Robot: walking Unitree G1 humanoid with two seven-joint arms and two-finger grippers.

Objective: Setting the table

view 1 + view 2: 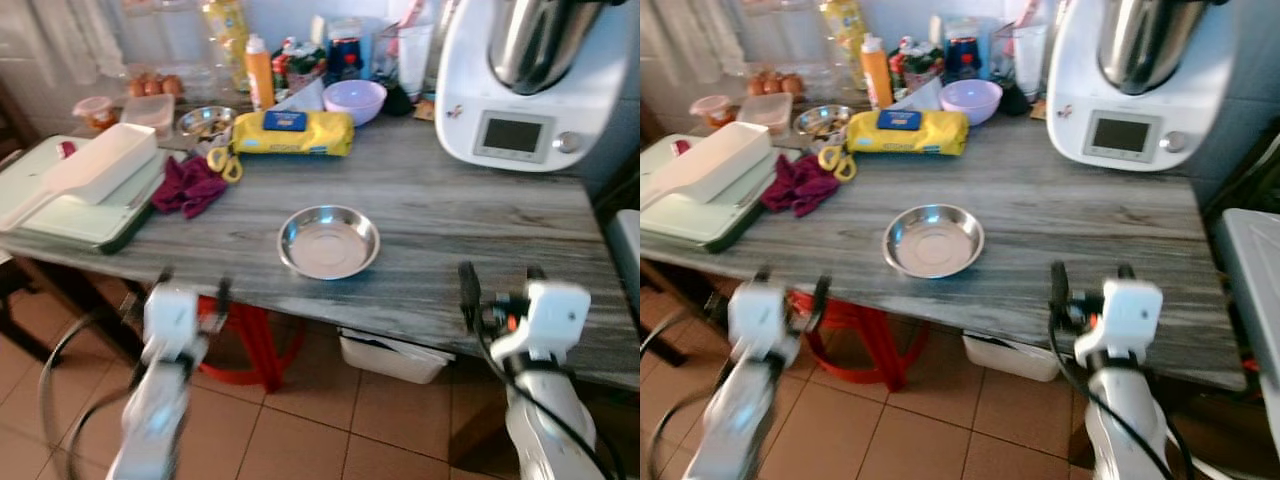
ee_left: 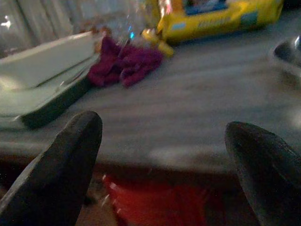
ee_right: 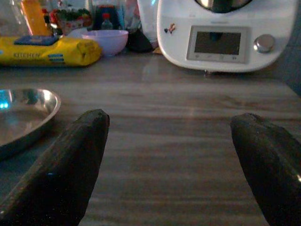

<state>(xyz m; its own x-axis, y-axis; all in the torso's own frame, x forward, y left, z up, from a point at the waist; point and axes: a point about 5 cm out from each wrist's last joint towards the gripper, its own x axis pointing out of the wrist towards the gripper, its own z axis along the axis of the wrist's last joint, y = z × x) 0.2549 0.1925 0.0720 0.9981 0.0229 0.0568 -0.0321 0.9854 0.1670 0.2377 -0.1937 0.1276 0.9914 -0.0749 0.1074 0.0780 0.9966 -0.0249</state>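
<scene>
Broad grey-grained desk (image 1: 470,215), crowded along the back. White kitchen machine (image 1: 530,85) at the far right, pale flat tray (image 1: 75,190) at the left edge, yellow packet (image 1: 292,132) and lilac bowl (image 1: 354,99) behind, crumpled maroon cloth (image 1: 188,186) beside the tray. Steel plate (image 1: 328,241) alone near the front edge, roughly centred between the arms, lying flat. Probably light and rigid, not fragile but slick and shallow; best taken at the raised rim, one finger under the lip and one above, since the polished middle offers nothing to pinch. Left end effector (image 1: 192,288) just off the front edge, fingers spread wide, empty. Right end effector (image 1: 497,283) over the front edge, right of the plate, likewise spread wide and empty.
</scene>
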